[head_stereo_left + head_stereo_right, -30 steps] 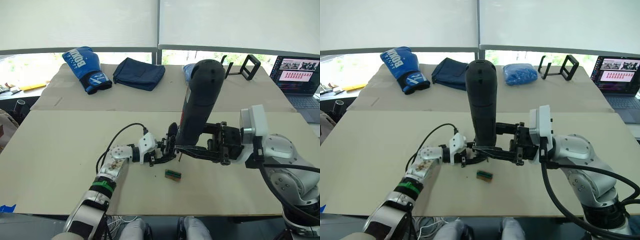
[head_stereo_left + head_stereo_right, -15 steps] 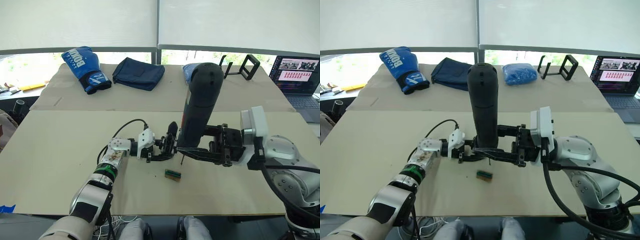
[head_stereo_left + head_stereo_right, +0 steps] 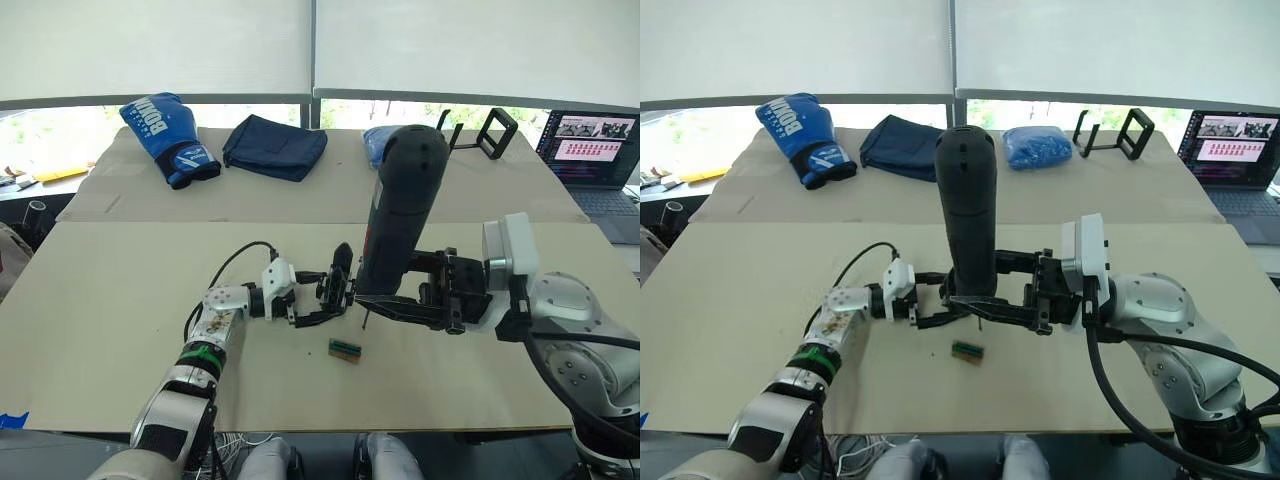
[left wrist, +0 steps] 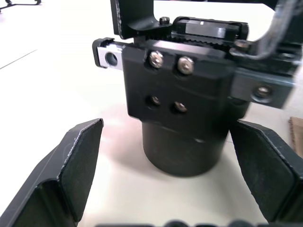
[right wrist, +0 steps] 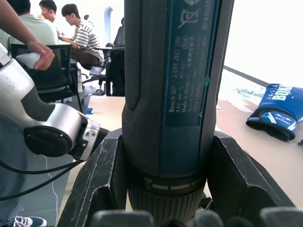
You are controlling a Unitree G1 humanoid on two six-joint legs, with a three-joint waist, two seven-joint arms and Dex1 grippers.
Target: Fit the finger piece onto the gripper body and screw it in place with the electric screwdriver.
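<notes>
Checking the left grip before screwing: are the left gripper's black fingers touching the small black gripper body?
Apart: the left wrist view shows pale table between both fingers and the gripper body.

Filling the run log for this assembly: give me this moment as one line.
right claw: shut on electric screwdriver, upright, bit down | left claw: open around gripper body | table: green-and-brown block loose
</notes>
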